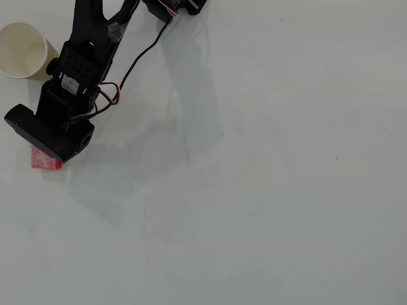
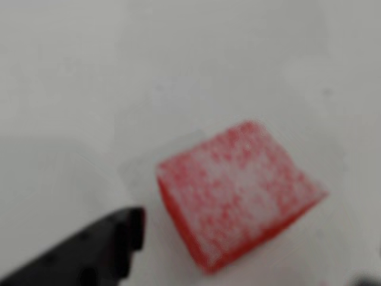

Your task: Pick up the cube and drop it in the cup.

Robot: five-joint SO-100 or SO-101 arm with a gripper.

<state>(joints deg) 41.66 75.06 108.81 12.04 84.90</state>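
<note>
The cube is a red block with a whitish speckled top, lying on the white table and filling the middle of the blurred wrist view. In the overhead view only a red corner of the cube shows, under the black gripper head at the far left. My gripper is open and hovers low over the block. One black finger sits just left of it with a small gap, and a sliver of the other shows at the bottom right corner. The cup, cream-white with a tan side, stands upright at the top left, behind the arm.
The black arm reaches down from the top edge, with a black cable and red wires trailing beside it. The white table stretches to the right and toward the bottom edge.
</note>
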